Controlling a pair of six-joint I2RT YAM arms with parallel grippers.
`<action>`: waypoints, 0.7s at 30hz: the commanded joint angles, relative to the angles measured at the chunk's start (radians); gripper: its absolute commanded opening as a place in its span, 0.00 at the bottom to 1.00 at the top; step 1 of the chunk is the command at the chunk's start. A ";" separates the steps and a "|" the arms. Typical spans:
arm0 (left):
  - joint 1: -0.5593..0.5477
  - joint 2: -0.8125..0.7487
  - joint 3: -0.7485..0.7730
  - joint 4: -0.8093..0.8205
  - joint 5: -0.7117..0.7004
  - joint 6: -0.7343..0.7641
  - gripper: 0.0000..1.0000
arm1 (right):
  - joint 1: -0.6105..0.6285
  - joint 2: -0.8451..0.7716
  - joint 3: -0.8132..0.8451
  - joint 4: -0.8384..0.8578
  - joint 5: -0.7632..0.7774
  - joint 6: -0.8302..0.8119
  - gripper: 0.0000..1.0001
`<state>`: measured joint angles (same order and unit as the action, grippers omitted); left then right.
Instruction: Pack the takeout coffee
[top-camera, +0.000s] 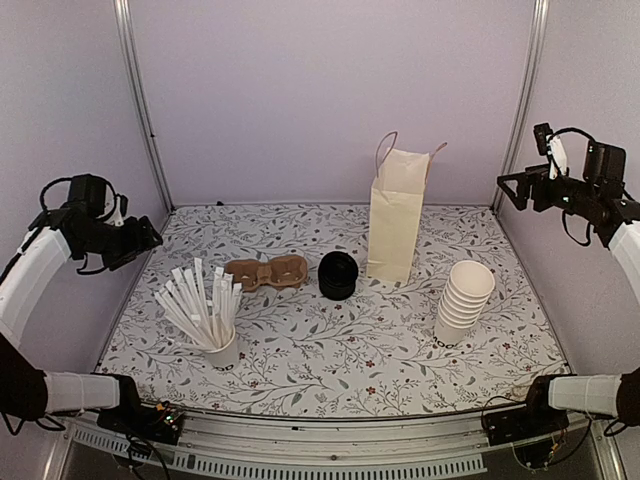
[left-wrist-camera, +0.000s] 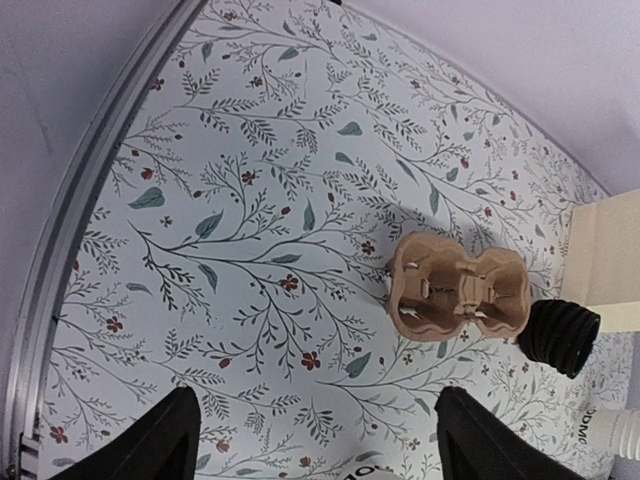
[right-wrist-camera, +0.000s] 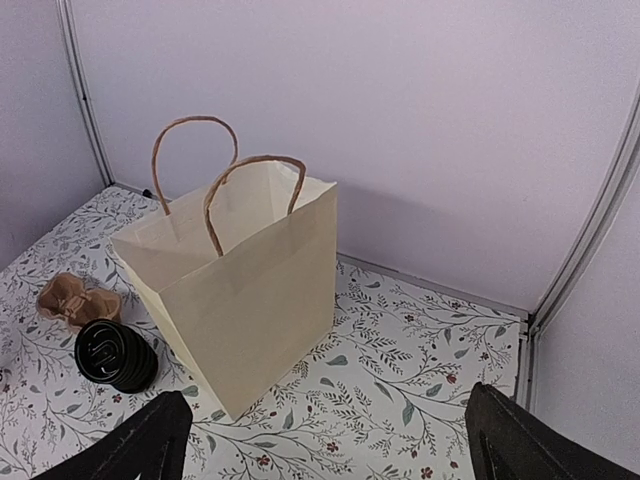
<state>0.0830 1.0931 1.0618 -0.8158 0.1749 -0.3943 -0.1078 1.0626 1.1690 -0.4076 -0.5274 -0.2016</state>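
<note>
The paper bag (top-camera: 394, 226) stood upright and open-mouthed on the floral tabletop (top-camera: 330, 370), its two twisted handles raised above the rim. Just to the left of the bag's base, a stack of black lids (top-camera: 338, 275) stood upright. Farther left of the bag, past the lids, rested a brown pulp cup carrier (top-camera: 266, 272) with both wells showing. Well apart from the bag, toward the near left, a white cup of stir sticks (top-camera: 206, 322) stood with the sticks fanned out. Near the bag on its right and nearer the arms, a stack of lidless white cups (top-camera: 464, 301) leaned slightly, with dark lettering at the bottom cup's base.

Where the takeout coffee was could not be told from any view.

The left gripper (left-wrist-camera: 318, 425) hung above the table's left edge, far left of the bag, its fingers (left-wrist-camera: 150, 445) spread with only tabletop between them. The right gripper (right-wrist-camera: 325, 435) was raised to the right of the bag and above it, its fingers (right-wrist-camera: 145, 445) likewise spread wide and holding nothing.
</note>
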 joint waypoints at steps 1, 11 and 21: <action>0.006 -0.005 -0.026 0.082 0.140 0.017 0.78 | -0.006 0.015 -0.031 0.036 -0.023 -0.002 0.99; -0.229 0.075 0.192 -0.072 0.084 0.178 0.43 | -0.006 0.035 -0.129 0.013 -0.248 -0.145 0.99; -0.041 0.004 0.048 -0.121 -0.178 0.034 0.81 | -0.006 0.021 -0.173 0.003 -0.321 -0.168 0.99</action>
<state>-0.0391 1.1084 1.2022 -0.9062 0.0357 -0.3069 -0.1097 1.1015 1.0092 -0.3973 -0.7650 -0.3466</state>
